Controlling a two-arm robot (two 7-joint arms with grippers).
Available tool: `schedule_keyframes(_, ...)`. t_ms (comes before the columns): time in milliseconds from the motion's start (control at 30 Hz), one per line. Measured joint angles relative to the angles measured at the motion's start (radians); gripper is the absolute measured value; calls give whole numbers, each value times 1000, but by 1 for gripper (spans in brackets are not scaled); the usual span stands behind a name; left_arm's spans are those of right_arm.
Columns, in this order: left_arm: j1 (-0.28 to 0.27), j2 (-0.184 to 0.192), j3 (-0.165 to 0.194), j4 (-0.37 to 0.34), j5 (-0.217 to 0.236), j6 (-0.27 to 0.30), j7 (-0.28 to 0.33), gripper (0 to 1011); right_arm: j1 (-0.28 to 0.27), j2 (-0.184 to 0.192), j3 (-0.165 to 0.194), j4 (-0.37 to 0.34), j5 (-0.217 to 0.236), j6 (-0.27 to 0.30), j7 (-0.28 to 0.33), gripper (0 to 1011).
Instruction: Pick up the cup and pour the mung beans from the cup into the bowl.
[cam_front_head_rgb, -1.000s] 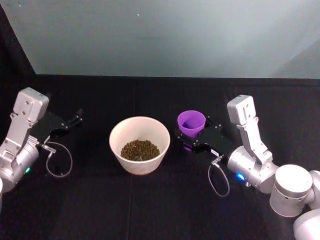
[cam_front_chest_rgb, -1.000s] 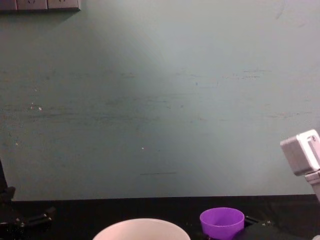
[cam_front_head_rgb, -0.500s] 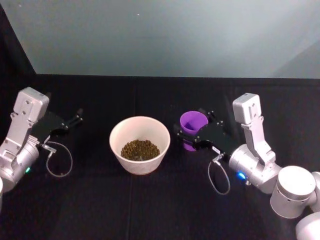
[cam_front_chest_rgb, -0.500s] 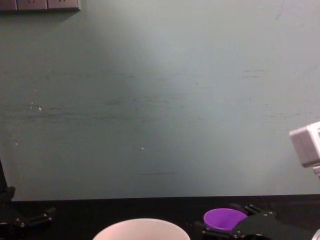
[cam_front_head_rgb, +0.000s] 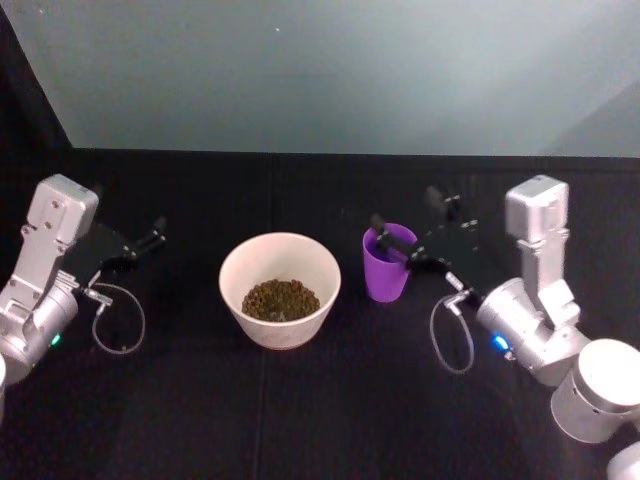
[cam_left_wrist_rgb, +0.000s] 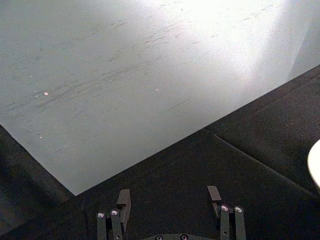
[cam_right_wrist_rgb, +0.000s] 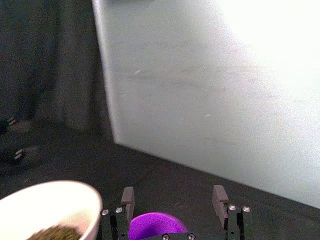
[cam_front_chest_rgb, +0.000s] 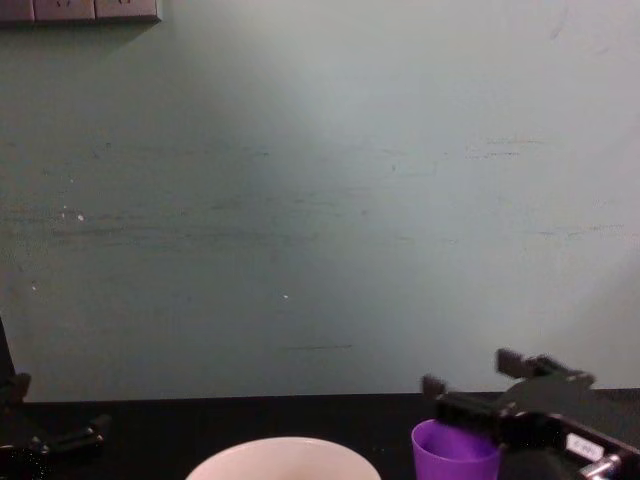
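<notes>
The white bowl (cam_front_head_rgb: 280, 262) stands mid-table with mung beans (cam_front_head_rgb: 280, 299) in its bottom. Just right of it the purple cup (cam_front_head_rgb: 385, 270) stands upright on the black cloth. My right gripper (cam_front_head_rgb: 406, 208) hovers open a little above the cup's rim and touches nothing. The chest view shows that gripper (cam_front_chest_rgb: 470, 372) over the cup (cam_front_chest_rgb: 455, 455), with the bowl (cam_front_chest_rgb: 283, 452) to the left. In the right wrist view the cup (cam_right_wrist_rgb: 152, 226) sits below the open fingers (cam_right_wrist_rgb: 128, 196) and its inside looks plain purple. My left gripper (cam_front_head_rgb: 150, 235) rests open at the far left.
A black cloth (cam_front_head_rgb: 320, 420) covers the table, backed by a pale green wall (cam_front_head_rgb: 330, 70). In the left wrist view the left gripper (cam_left_wrist_rgb: 169, 196) faces the wall, with the bowl's edge (cam_left_wrist_rgb: 316, 162) at one side.
The right gripper lowered the cup onto the table, let it go, and rose and drew back to the right. The left arm has not moved.
</notes>
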Motion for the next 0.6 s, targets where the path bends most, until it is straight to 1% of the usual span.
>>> schedule_keyframes(67, 0, 0, 0, 0, 0, 0, 0, 1000, -8, -3, 11, -4, 7, -14, -19, 1000)
schedule_keyframes(100, 0, 0, 0, 0, 0, 0, 0, 1000, -15, -6, 23, -7, 11, -27, -37, 1000)
schedule_keyframes(200, 0, 0, 0, 0, 0, 0, 0, 1000, -24, -6, 44, -9, 17, -38, -62, 1000)
schedule_keyframes(400, 0, 0, 0, 0, 0, 0, 0, 1000, -23, 8, 72, 7, 34, -36, -68, 1000)
schedule_keyframes(533, 0, 0, 0, 0, 0, 0, 0, 1000, -15, 19, 78, 30, 37, -23, -64, 1000)
schedule_keyframes(600, 0, 0, 0, 0, 0, 0, 0, 1000, -11, 22, 79, 43, 29, -14, -68, 1000)
